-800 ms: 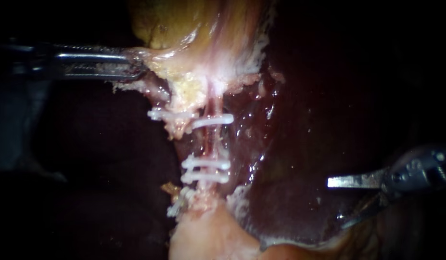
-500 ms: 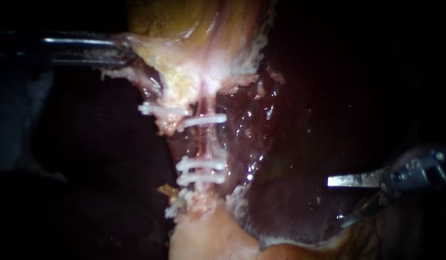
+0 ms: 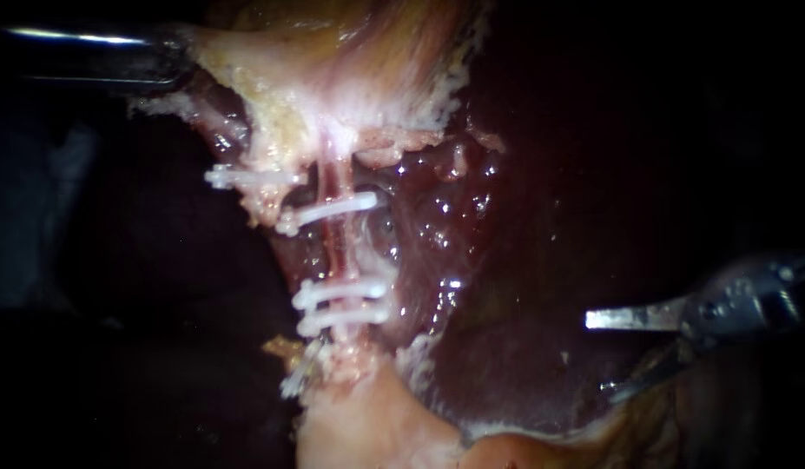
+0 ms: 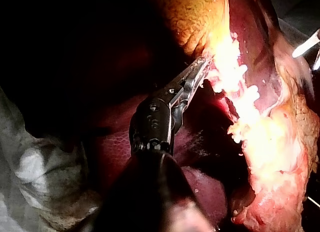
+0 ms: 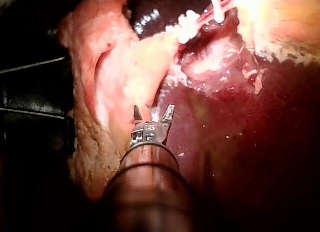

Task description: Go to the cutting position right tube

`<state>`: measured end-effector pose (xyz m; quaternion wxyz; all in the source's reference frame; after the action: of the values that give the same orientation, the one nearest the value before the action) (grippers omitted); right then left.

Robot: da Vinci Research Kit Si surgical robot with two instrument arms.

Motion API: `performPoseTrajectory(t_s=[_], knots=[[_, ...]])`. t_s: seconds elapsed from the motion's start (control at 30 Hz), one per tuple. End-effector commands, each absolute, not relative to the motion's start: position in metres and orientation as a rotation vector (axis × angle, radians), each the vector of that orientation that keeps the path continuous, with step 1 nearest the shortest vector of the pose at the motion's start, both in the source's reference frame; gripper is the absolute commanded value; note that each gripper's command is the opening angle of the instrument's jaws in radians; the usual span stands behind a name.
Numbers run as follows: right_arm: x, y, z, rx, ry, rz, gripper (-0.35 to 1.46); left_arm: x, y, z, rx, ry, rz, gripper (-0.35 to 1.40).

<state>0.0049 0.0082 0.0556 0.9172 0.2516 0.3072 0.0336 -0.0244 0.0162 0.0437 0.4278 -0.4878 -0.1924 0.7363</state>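
L instrument [image 3: 172, 56], upper left: end effector clamped on gallbladder [image 3: 333, 78] edge, prob to stretch the right tube [image 3: 333, 247] at centre, bare btwn clips [image 3: 341, 291]; R instrument [image 3: 599, 358], end effector open, waits well apart at right

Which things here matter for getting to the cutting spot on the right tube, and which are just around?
Job: right instrument, jaws open; right tube; its clips; left instrument, shut on the gallbladder.
Just there: liver; leftmost clip.
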Motion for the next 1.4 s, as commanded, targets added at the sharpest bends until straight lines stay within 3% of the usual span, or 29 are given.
performPoseTrajectory(t_s=[0.03, 0.1, 0.23, 0.57, 0.9, 1.4], knots=[[0.0055, 0.0089, 0.0557, 0.556, 0.627, 0.086, 1.41, -0.0245, 0.0162, 0.0438, -1.218, -0.478, 1.84, -0.35], [0.0068, 0.0102, 0.0558, 0.587, 0.633, 0.145, 1.41, -0.0245, 0.0161, 0.0438, -1.218, -0.477, 1.84, -0.35], [0.0088, 0.0119, 0.0565, 0.608, 0.738, 0.254, 1.43, -0.0246, 0.016, 0.044, -1.22, -0.481, 1.841, -0.35], [0.0139, 0.0128, 0.0583, 0.693, 0.831, 0.333, 1.43, -0.0251, 0.0156, 0.0443, -1.223, -0.483, 1.843, -0.35], [0.0195, 0.0124, 0.0604, 0.722, 0.892, 0.344, 1.43, -0.0251, 0.0156, 0.0443, -1.223, -0.482, 1.843, -0.35], [0.0232, 0.0109, 0.0634, 0.792, 0.945, 0.313, 1.43, -0.0251, 0.0155, 0.0444, -1.223, -0.481, 1.843, -0.35]])
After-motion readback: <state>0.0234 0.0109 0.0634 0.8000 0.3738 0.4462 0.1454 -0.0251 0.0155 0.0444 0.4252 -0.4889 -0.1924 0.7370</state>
